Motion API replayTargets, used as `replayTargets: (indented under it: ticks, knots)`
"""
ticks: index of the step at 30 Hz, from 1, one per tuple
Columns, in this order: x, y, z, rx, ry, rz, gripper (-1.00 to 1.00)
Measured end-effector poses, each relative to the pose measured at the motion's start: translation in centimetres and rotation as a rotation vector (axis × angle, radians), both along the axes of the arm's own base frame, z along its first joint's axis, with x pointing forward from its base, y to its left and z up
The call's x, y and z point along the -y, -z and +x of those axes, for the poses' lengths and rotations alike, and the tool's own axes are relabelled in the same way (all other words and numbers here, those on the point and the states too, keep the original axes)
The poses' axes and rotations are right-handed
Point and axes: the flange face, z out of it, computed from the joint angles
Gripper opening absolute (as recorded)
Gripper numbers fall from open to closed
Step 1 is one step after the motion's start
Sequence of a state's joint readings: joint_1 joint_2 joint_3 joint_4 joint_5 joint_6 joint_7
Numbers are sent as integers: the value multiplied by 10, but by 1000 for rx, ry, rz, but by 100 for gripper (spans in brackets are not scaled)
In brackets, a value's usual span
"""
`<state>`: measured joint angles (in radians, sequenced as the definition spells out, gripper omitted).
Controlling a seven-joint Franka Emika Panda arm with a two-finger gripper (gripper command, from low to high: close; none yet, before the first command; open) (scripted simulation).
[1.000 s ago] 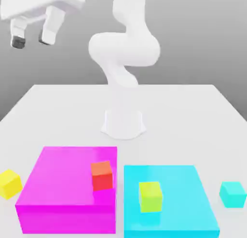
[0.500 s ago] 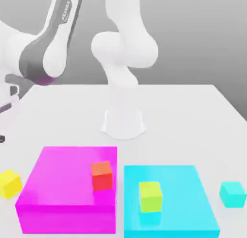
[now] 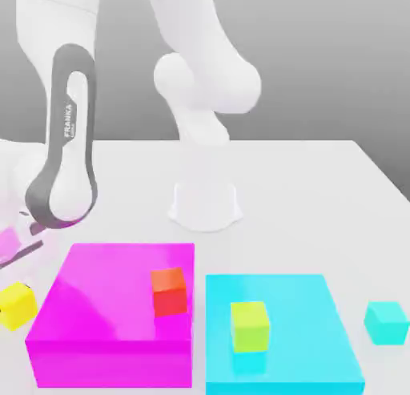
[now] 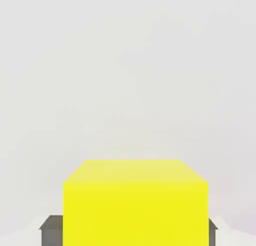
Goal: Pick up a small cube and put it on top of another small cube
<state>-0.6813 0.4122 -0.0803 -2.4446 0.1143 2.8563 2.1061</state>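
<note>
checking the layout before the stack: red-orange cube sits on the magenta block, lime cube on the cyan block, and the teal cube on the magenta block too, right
Not quite. The teal cube is not on the magenta block; in the exterior view it rests on the table, past the cyan block on that view's right. The red-orange cube and lime cube are as you say.

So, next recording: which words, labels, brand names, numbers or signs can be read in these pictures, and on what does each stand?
"FRANKA" – printed lengthwise in white on the dark grey band of the white robot arm, in the exterior view.
A second, smaller line of print beside it on the same band is too small to read.
The coloured cubes, the flat blocks and the white table carry no text.
</note>
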Motion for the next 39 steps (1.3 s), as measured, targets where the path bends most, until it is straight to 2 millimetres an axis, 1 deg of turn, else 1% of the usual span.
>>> replayTargets:
  ticks: [2,5,7,8,10,12,14,17,20,23,25,28,30,31,32,33,34,35,36,39]
  knots:
    - [1,-18,0,1,0,0,-100]
    - [0,-54,1,4,-3,-1,-100]
    - [2,-80,22,52,-40,-17,-100]
    - [-11,-87,39,64,-84,-18,-100]
    - [-49,-95,74,78,-189,-14,-100]
    - [-97,-101,105,84,-303,-7,-100]
    - [-146,-106,129,88,-411,0,-100]
    - [-219,-113,153,93,-565,9,-100]
    - [-292,-119,165,95,-712,17,-100]
    - [-366,-122,163,89,-858,23,-100]
    - [-416,-123,154,82,-958,25,-100]
    - [-492,-123,129,65,-1118,25,-100]
    - [-545,-122,102,51,-1236,21,-100]
    - [-571,-118,85,38,-1297,16,-100]
    - [-596,-109,70,24,-1355,10,-100]
    - [-618,-96,56,13,-1405,4,-100]
    - [-628,-82,49,8,-1430,2,-100]
    - [-634,-69,45,5,-1443,1,-100]
    - [-636,-55,42,3,-1450,0,100]
    - [-636,-55,42,3,-1450,0,100]
